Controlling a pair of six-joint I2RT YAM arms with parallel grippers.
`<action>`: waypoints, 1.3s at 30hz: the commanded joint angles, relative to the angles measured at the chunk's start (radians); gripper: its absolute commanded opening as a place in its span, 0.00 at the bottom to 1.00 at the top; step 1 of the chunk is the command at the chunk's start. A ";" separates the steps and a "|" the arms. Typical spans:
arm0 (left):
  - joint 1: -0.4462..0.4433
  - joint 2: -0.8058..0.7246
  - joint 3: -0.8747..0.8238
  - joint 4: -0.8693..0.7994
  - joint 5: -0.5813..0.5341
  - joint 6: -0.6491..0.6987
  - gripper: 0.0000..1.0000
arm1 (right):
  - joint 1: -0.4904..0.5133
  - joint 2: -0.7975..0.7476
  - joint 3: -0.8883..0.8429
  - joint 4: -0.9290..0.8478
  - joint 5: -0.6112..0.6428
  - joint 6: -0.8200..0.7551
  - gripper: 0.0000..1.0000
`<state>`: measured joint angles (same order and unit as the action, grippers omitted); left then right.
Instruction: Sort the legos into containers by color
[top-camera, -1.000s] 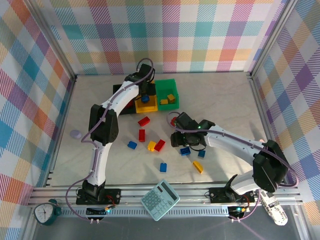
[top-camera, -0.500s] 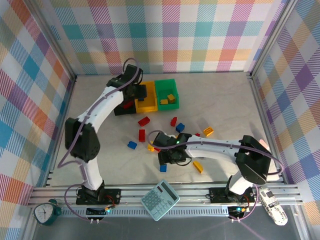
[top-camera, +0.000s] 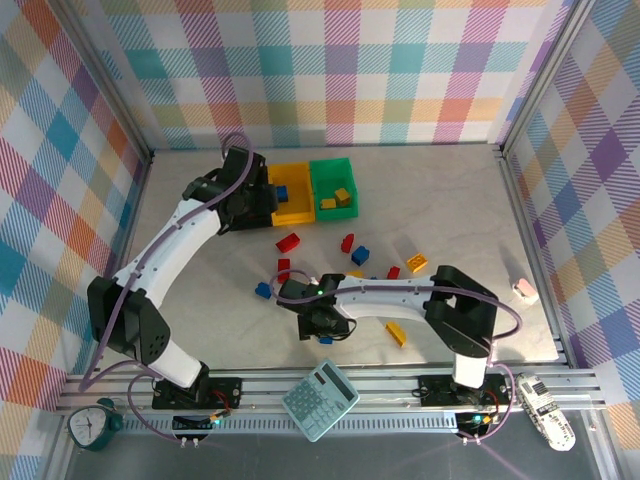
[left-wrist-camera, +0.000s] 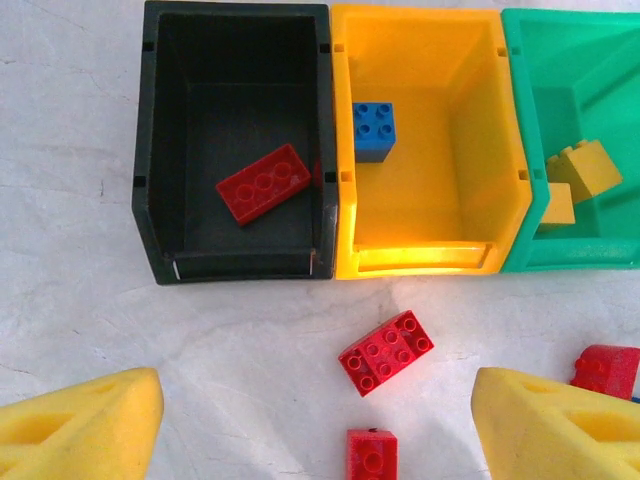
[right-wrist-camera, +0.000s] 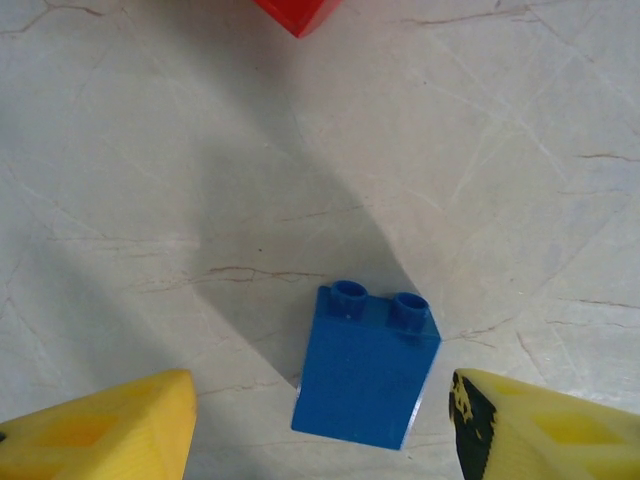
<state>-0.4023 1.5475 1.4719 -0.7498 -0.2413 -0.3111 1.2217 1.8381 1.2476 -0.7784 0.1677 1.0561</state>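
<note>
In the left wrist view the black bin (left-wrist-camera: 160, 150) holds a red brick (left-wrist-camera: 264, 183), the yellow bin (left-wrist-camera: 430, 215) a blue brick (left-wrist-camera: 373, 131), and the green bin (left-wrist-camera: 520, 120) yellow bricks (left-wrist-camera: 580, 168). My left gripper (left-wrist-camera: 315, 430) hangs open over the black bin, to the left of two loose red bricks (left-wrist-camera: 387, 352). It is empty. From above, the left gripper (top-camera: 262, 203) sits beside the yellow bin (top-camera: 292, 212). My right gripper (right-wrist-camera: 320, 430) is open, its yellow fingers (right-wrist-camera: 100, 430) flanking a blue brick (right-wrist-camera: 365, 367) that lies on the table, untouched. The right gripper (top-camera: 322, 326) is near the table's front.
Red (top-camera: 288, 241), blue (top-camera: 360, 255) and yellow (top-camera: 396, 333) bricks lie scattered mid-table. A teal calculator (top-camera: 320, 398) rests on the front rail, a small clock (top-camera: 93, 425) sits at the front left, and a pink item (top-camera: 523, 291) lies by the right wall.
The left gripper drew back left from the yellow bin, widening, and a blue brick now lies in that bin. The right arm swung left and forward to the blue brick.
</note>
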 joint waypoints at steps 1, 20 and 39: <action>0.006 -0.047 -0.025 -0.012 0.004 0.029 0.81 | 0.020 0.036 0.050 -0.089 -0.008 0.062 0.67; 0.005 -0.073 -0.063 0.007 0.044 0.034 0.81 | 0.019 0.063 0.029 -0.105 -0.013 0.098 0.55; 0.005 -0.077 -0.059 -0.006 0.051 0.033 0.81 | -0.010 0.031 -0.056 -0.012 -0.025 0.063 0.40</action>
<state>-0.4023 1.5055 1.4162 -0.7494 -0.1993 -0.2935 1.2167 1.8858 1.2201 -0.7963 0.1459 1.1351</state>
